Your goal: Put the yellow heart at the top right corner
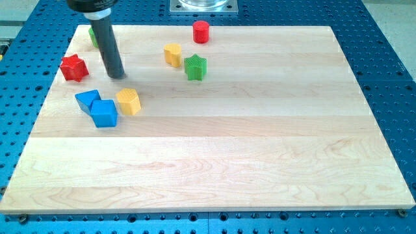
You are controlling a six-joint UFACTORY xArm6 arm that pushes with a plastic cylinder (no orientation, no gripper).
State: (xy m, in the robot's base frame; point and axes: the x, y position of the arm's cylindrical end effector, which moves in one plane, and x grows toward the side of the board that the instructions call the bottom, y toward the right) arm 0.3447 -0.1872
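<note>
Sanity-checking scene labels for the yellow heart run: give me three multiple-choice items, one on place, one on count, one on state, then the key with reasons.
1. Where is my tip?
A. Between the red star and the yellow heart
B. At the view's bottom right of the board
C. Touching the red cylinder

2. How many blue blocks are there?
A. One
B. Two
C. Three

3. What is the state of the yellow heart?
A. Pressed by my tip
B. In the board's top right corner
C. Apart from my tip, beside the green star

Key:
1 A: the rod ends on the board between those two, above the yellow hexagon.
2 B: two blue blocks lie together.
3 C: bare wood separates heart and tip; the corner holds no block.
</note>
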